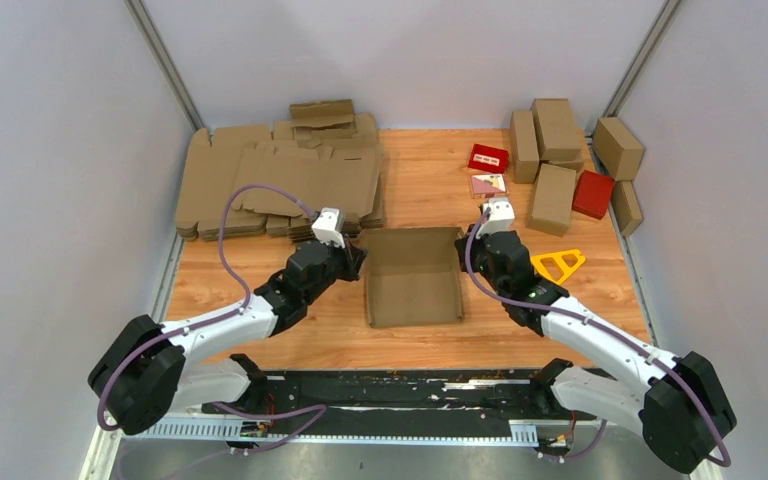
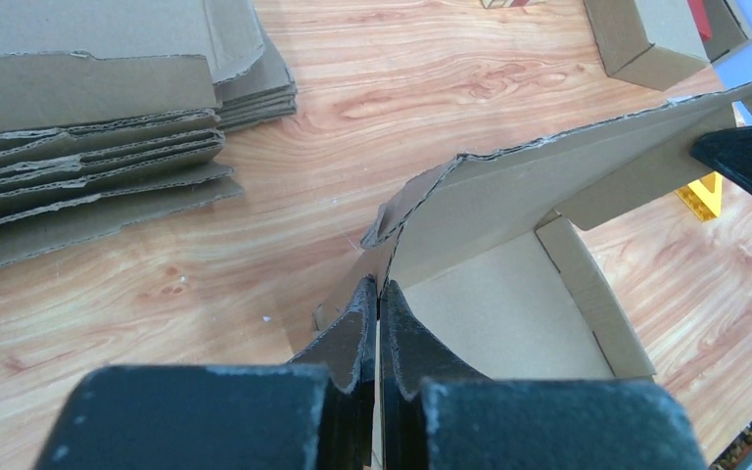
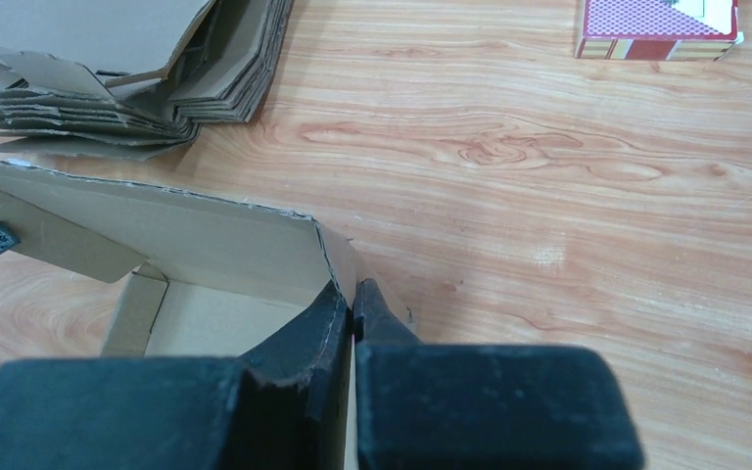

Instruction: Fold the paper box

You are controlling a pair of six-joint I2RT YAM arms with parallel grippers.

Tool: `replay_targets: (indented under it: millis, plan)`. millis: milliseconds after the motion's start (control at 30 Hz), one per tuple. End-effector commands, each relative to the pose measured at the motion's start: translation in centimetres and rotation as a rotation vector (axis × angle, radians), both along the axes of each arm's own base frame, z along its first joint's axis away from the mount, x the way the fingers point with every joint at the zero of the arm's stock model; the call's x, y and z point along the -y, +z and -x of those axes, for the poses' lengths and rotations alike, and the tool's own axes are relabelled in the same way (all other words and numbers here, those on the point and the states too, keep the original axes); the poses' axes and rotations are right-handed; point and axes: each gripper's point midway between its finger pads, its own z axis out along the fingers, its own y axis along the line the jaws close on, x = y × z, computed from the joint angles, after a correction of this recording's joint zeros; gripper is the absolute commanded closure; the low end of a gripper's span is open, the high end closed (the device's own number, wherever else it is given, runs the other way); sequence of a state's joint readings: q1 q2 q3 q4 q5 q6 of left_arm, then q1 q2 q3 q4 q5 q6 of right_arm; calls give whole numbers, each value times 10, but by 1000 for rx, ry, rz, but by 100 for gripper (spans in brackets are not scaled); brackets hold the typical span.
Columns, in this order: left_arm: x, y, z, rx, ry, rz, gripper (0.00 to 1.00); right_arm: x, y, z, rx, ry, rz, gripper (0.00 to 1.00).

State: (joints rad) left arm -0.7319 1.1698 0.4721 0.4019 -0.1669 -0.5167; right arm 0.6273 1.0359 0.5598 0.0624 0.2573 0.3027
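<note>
Grey-white walls (image 1: 50, 150) close off three sides of the enclosure; a wood-grain counter (image 1: 420, 170) fills the middle of the overhead view.

1. Stack of flat blanks (image 1: 260, 180), upper left of the frame. Brown cardboard, several layers, edges uneven. Judged to be spare stock, kept away from the work.

2. Paper box (image 1: 412, 280), centre of the frame, on the counter between the two arms. Partly formed: floor flat, side walls raised, far panel standing and bowed along its top edge in the left wrist view, near end not closed. Lid flaps not yet tucked, so the fold looks roughly midway.

3. Finished boxes (image 1: 555, 130), upper right. Plain brown, closed, clustered at the far right edge of the counter.

4. Left pincer (image 2: 379, 294), at the box's far left corner. Jaws pressed together on the cardboard wall, a thin sheet between them. Probably holding that corner upright.

5. Right pincer (image 3: 352, 294), at the far right corner. Jaws likewise clamped on the wall edge. Two opposed grips would keep the sheet from sliding while the walls are set.

6. Red boxes (image 1: 593, 193), among the brown ones at the upper right; a smaller one sits further left.

7. Yellow piece (image 1: 557, 263), triangular, right of the box, near the right arm. Purpose unclear.
</note>
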Motion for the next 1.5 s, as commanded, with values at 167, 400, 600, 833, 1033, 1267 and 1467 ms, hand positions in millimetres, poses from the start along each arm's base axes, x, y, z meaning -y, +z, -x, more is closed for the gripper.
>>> replay_targets:
  millis: [167, 400, 600, 833, 1033, 1267, 1467]
  plan:
    - [4, 6, 3, -1, 3, 68, 100, 4, 12, -2, 65, -61, -82, 100]
    - [-4, 12, -2, -32, 33, -34, 92, 0, 23, -3, 79, -35, -56, 100]
    - [-21, 22, 3, -53, 53, -137, 62, 0, 27, -3, 106, -10, -19, 100]
    - [-25, 30, -7, -43, 60, -220, 35, -5, 37, -9, 159, 26, 12, 100]
    - [-17, 53, -44, 15, 20, -283, 25, -18, 48, -17, 198, 127, 118, 100]
    - [-19, 65, -78, 39, -65, -200, 22, -27, 43, -23, 187, 194, 140, 100]
    - [-10, 63, -78, 26, -132, -219, 43, -28, 41, -27, 170, 189, 139, 100]
